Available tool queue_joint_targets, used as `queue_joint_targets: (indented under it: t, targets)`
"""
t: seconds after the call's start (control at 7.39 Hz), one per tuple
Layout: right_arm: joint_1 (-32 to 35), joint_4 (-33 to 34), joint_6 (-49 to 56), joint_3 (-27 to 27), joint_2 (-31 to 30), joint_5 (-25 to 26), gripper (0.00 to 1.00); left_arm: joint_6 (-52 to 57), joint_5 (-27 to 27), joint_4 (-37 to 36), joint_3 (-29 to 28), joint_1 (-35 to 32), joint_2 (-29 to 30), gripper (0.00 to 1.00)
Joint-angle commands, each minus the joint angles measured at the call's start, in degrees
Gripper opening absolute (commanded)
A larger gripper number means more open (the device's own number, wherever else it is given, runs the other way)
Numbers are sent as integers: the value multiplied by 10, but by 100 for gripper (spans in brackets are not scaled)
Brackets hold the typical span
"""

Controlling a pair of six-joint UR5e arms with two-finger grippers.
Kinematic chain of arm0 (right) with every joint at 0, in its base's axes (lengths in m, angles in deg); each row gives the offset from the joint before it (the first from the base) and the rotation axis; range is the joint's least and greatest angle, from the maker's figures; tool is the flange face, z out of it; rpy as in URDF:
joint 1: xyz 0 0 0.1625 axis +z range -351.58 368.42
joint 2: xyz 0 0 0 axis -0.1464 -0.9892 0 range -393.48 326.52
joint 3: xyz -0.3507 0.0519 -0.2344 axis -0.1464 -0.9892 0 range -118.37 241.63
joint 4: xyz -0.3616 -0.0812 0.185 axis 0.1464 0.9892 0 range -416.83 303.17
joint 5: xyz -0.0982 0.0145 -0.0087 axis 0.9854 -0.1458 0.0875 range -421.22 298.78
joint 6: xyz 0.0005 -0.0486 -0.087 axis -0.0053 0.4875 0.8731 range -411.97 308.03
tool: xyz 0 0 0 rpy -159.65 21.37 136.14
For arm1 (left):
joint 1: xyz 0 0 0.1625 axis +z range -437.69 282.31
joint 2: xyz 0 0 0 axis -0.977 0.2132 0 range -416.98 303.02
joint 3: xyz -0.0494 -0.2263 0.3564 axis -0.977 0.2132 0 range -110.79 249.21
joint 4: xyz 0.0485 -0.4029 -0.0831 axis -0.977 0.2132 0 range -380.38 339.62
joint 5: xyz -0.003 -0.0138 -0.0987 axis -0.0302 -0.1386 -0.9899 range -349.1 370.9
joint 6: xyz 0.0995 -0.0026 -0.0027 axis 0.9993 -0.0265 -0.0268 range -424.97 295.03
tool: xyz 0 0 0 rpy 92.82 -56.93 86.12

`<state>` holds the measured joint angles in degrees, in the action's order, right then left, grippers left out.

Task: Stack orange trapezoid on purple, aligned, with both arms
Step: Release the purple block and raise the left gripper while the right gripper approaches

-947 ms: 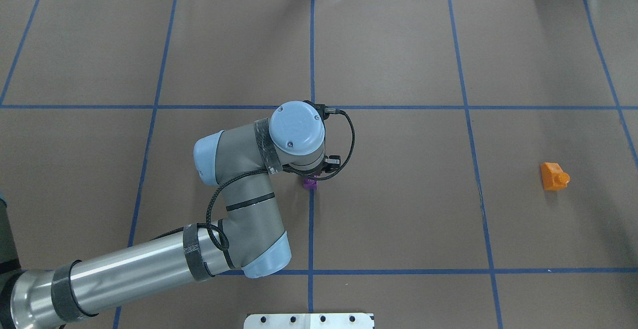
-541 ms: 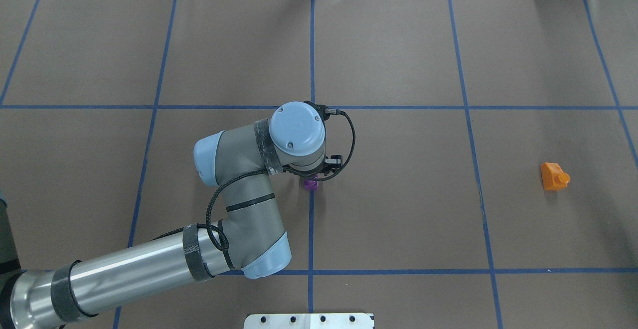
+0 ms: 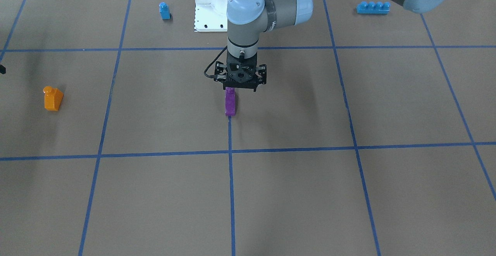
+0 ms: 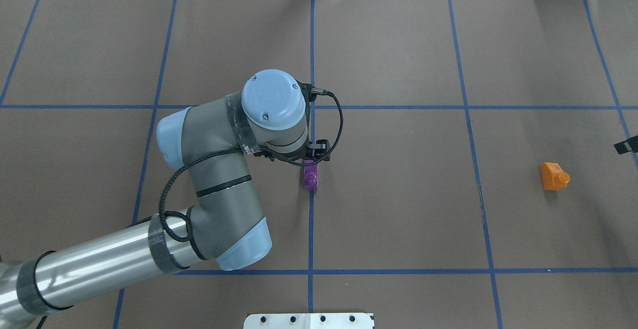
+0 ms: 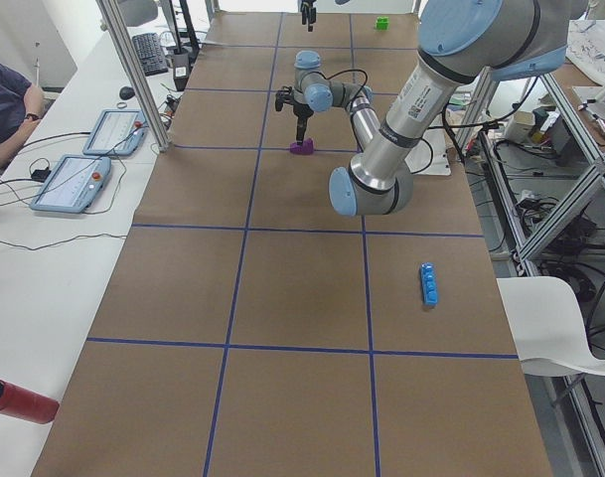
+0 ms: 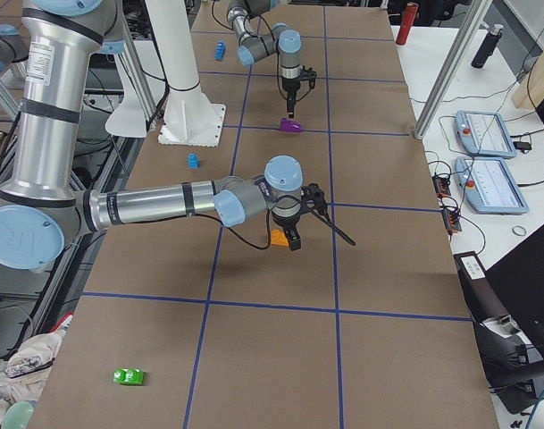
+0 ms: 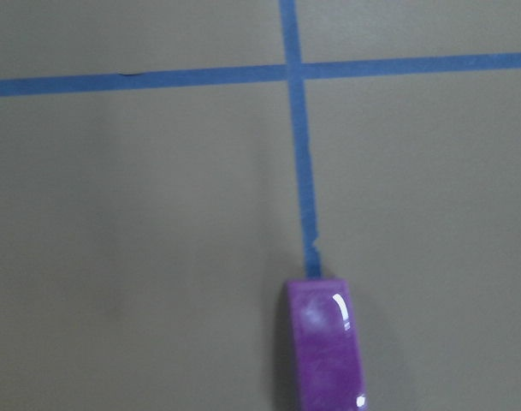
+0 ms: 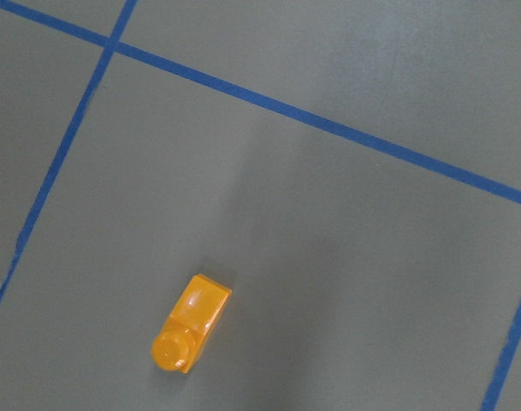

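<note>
Hovering over the purple (image 3: pixel 230 104), left claw (image 3: pixel 239 88): spread wide open; arm (image 3: pixel 271 11) lettering seems blurred.

On my overhead feed the left arm (image 4: pixel 219 169) has pulled its wrist back toward 10 o'clock and looks larger. The left gripper (image 4: pixel 312 155) no longer covers most of the purple (image 4: pixel 310 177), so I now see its stud and near part. A tip of the right gripper (image 4: pixel 627 145) has come in at the 3 o'clock edge.
</note>
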<state>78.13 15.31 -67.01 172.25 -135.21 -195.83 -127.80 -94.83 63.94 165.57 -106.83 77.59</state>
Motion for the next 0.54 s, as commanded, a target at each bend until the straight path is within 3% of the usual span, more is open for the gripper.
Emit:
queue_joint_targets:
  t: [0.0,0.27,0.41]
  targets:
    - [-75,-29,-165,15,0,49,100,125,-52,-75,167,-66,-121,99]
    - [-153,-70,-305,9,0,136,100,307,-205,-74,229,-199,-241,99]
    - [-166,-81,-318,0,0,139,100,369,-228,-72,246,-240,-287,99]
